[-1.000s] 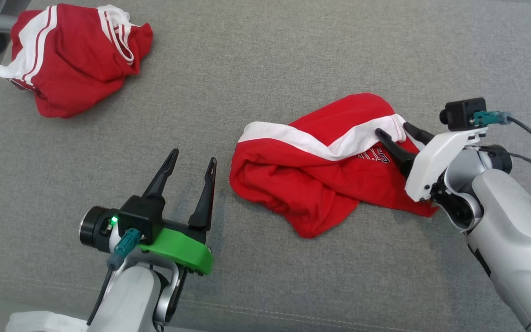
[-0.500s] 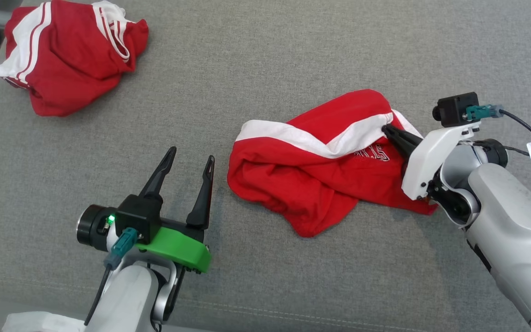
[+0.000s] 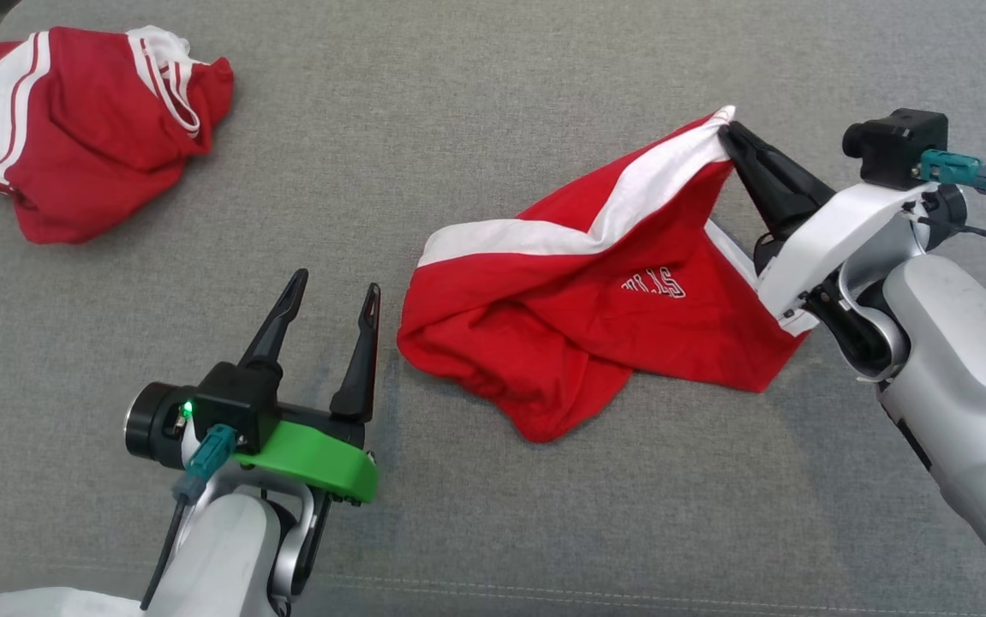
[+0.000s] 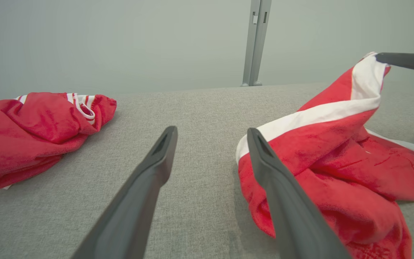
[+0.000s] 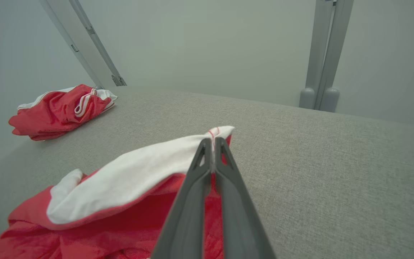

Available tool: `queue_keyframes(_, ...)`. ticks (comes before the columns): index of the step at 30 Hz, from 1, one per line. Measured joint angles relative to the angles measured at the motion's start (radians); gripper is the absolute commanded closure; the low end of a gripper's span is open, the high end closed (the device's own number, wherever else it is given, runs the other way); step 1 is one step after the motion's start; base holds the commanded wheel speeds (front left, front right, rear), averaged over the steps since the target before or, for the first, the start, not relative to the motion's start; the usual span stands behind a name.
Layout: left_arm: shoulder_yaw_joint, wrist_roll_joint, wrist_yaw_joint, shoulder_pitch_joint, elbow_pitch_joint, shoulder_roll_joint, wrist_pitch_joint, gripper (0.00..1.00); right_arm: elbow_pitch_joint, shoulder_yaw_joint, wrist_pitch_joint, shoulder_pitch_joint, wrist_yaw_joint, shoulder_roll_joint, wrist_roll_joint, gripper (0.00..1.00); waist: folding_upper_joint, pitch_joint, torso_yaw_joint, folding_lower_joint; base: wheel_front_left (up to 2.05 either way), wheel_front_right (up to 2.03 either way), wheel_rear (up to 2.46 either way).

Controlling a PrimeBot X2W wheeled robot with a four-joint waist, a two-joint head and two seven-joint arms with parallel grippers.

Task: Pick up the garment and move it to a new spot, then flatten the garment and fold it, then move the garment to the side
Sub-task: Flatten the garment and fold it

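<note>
Two pincers in view. Right pincer [image 3: 728, 135] is clamped shut on the white band [image 3: 647, 180] of the garment [image 3: 578, 343], with that corner raised off the counter [image 3: 458, 103] and the rest sagging right of centre. Corner grip is probably so the cloth hangs free for carrying to a new spot. Left pincer [image 3: 336, 283] has its fingers apart and empty, just beside the garment's left edge, likely waiting to help. Second garment [image 3: 73, 163] is bunched far left, well apart.

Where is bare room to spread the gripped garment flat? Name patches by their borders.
Widest: grey surface between the crumpled striped garment at far left and the held garment in the right gripper. Also the near band beneath it. Crowded: the gap beside the left gripper.
</note>
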State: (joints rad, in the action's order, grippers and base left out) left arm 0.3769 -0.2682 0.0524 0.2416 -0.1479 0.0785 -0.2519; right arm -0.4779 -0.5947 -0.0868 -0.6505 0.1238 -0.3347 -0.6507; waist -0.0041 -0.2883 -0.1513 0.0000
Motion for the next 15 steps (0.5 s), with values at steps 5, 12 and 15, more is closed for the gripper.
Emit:
queue_keyframes(5,-0.005,-0.001,-0.008,-0.003,0.001,-0.002,0.0,0.0,0.049,-0.006,-0.095,0.006,0.001,-0.032,0.038,1.0,0.0,0.016,0.028,0.0,0.0,0.0,0.0)
queue_keyframes(12,-0.021,-0.01,-0.01,-0.036,0.003,-0.003,0.0,0.0,0.087,-0.025,-0.156,0.157,0.001,-0.046,0.052,1.0,0.0,0.045,0.074,0.0,0.0,0.0,0.0)
queue_keyframes(15,-0.026,-0.011,-0.01,-0.044,0.009,-0.003,0.0,0.0,0.089,-0.045,-0.152,0.252,0.001,-0.048,0.052,1.0,0.0,0.056,0.097,0.0,0.0,0.0,0.0)
